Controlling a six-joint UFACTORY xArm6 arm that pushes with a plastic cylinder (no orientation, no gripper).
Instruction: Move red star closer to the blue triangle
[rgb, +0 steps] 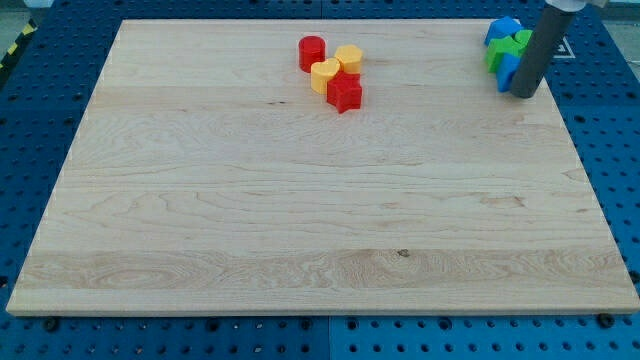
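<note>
The red star (345, 93) lies near the view's top centre, touching a yellow heart (324, 73) on its upper left. A yellow hexagon (349, 58) and a red cylinder (312, 52) sit just above them. At the view's top right is a cluster of a blue block (502, 29), a green block (508, 50) and another blue block (508, 72), partly hidden by the rod, so which one is the triangle cannot be told. My tip (523, 95) rests on the board at the lower right of this cluster, far to the right of the red star.
The wooden board (300, 220) lies on a blue perforated table (620, 120). The dark rod rises from the tip to the view's top edge.
</note>
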